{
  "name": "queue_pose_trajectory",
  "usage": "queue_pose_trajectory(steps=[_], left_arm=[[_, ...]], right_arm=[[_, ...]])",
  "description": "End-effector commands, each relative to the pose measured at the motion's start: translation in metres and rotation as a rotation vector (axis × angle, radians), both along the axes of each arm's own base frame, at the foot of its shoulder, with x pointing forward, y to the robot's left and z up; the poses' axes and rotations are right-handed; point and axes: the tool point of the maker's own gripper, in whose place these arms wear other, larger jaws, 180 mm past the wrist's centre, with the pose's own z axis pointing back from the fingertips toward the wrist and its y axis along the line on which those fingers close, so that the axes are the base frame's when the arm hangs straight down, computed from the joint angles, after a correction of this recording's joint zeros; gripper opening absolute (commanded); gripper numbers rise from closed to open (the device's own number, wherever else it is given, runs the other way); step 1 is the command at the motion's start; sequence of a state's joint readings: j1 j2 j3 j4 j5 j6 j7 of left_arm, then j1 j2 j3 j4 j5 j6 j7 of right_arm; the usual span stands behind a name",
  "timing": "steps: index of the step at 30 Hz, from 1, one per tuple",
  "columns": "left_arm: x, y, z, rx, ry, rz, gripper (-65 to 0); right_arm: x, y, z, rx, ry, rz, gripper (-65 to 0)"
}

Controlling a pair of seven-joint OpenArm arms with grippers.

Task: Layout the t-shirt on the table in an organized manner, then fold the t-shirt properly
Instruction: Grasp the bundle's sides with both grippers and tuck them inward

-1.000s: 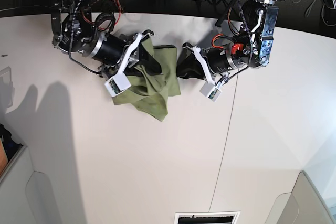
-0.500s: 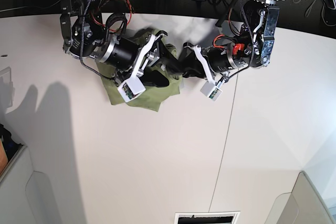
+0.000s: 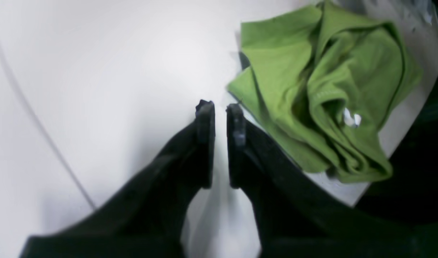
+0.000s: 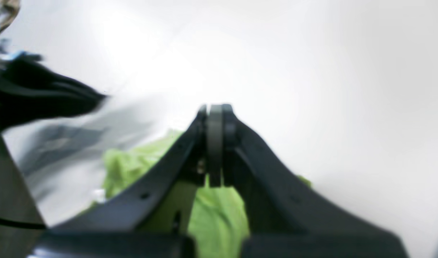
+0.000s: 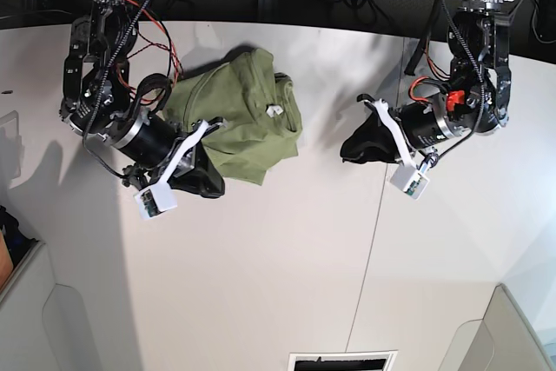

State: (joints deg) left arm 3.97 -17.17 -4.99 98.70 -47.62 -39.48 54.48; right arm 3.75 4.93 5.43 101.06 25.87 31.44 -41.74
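The olive-green t-shirt (image 5: 248,119) lies in a crumpled heap on the white table (image 5: 261,258), with its small white tag (image 5: 272,111) facing up. My right gripper (image 5: 213,184) sits at the heap's lower left edge. In the right wrist view the right gripper (image 4: 215,107) is shut pad to pad with nothing between, and green cloth (image 4: 211,215) shows underneath it. My left gripper (image 5: 347,149) hangs to the right of the shirt, apart from it. In the left wrist view the left gripper (image 3: 220,107) shows a narrow slit and holds nothing; the t-shirt (image 3: 322,89) lies just beyond its right finger.
A thin dark seam (image 5: 373,241) runs down the table right of the middle. Grey bins stand at the lower left (image 5: 35,319) and lower right (image 5: 517,327) corners. A vent (image 5: 343,361) sits at the front edge. Cables hang along the dark back edge.
Both grippers have come off the t-shirt, which now rests loose in a heap. The left arm drew back to the right. The right arm swung down-left and its jaws closed empty.
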Motion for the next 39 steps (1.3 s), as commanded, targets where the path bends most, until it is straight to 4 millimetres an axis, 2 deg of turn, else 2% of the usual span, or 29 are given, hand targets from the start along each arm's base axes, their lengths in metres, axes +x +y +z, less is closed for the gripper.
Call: queue_pose_trajectory(steps=[1,4,9,11,13,17,21,26,29,33,39], left_arm=[[0.003,-0.013,0.021,-0.060,-0.055,-0.031,-58.0],[-0.013,-0.039,0.026,-0.084,-0.057,-0.111,-58.0],[-0.051,-0.098,0.021,-0.112,-0.028,-0.277,-58.0],[-0.057,-0.115,0.021,-0.115,-0.035,-0.310,-58.0],[-0.057,-0.124,0.016,-0.095,-0.049,-0.315,-58.0],[-0.053,-0.123,0.001,-0.038,-0.055,-0.299,-58.0],[-0.051,-0.117,-0.009,-0.021,-0.039,-0.279,-58.0],[-0.051,-0.105,-0.044,0.038,0.022,-0.249,-58.0],[-0.051,-0.101,-0.056,0.055,0.049,-0.241,-58.0],[-0.031,-0.098,-0.053,0.073,0.023,-0.233,-58.0],[0.008,-0.091,-0.044,0.115,-0.040,-0.215,-58.0]], right_arm=[[0.011,-0.004,0.010,0.017,-0.040,-0.014,-65.0],[0.022,-0.011,-0.006,-0.003,0.002,-0.026,-65.0],[0.042,-0.015,-0.026,-0.008,0.066,-0.039,-65.0],[0.048,-0.016,-0.032,-0.005,0.091,-0.040,-65.0],[0.048,-0.015,-0.039,-0.004,0.114,-0.037,-65.0],[0.044,-0.012,-0.052,-0.004,0.152,-0.029,-65.0],[0.041,-0.011,-0.054,-0.003,0.160,-0.026,-65.0],[0.034,-0.011,-0.061,-0.004,0.181,-0.022,-65.0],[0.024,-0.007,-0.068,0.006,0.212,0.004,-65.0],[0.011,-0.001,-0.072,0.059,0.249,0.020,-65.0],[-0.021,0.006,-0.078,0.092,0.281,0.039,-65.0]])
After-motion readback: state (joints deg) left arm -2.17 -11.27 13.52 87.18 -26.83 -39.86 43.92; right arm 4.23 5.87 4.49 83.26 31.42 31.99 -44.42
